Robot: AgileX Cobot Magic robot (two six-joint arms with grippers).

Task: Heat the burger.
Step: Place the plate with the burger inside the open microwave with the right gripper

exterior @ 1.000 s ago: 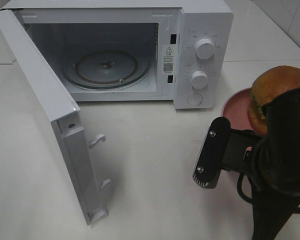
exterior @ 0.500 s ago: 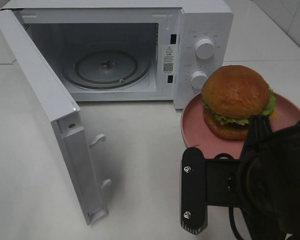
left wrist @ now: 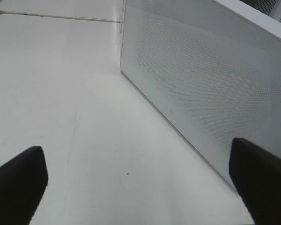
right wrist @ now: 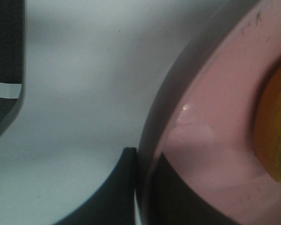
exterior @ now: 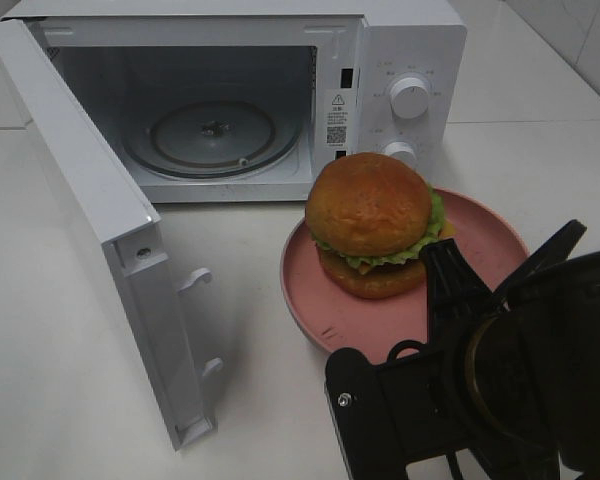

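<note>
The burger [exterior: 370, 220], with glossy orange-brown buns and green lettuce, sits on a pink plate [exterior: 315, 300] in front of the open microwave [exterior: 405, 50]. My right gripper [exterior: 448, 278] reaches in from the lower right and is shut on the plate's near rim. The right wrist view shows its gripper [right wrist: 143, 187] with one finger on each side of the pink plate's rim [right wrist: 154, 122], and the burger's edge [right wrist: 276, 131] beyond. My left gripper [left wrist: 136, 154] is open and empty over the bare table, beside the outer face of the microwave door [left wrist: 206, 79].
The microwave door [exterior: 90, 210] swings out to the left, its latch hooks pointing toward the plate. A glass turntable [exterior: 210, 135] lies inside the cavity. Two knobs [exterior: 410, 97] sit on the right-hand panel. The white table [exterior: 270, 400] runs on to the right.
My right gripper has carried the plate with the burger leftward, from the table's right edge to in front of the microwave's control panel. The left gripper has stayed open.
</note>
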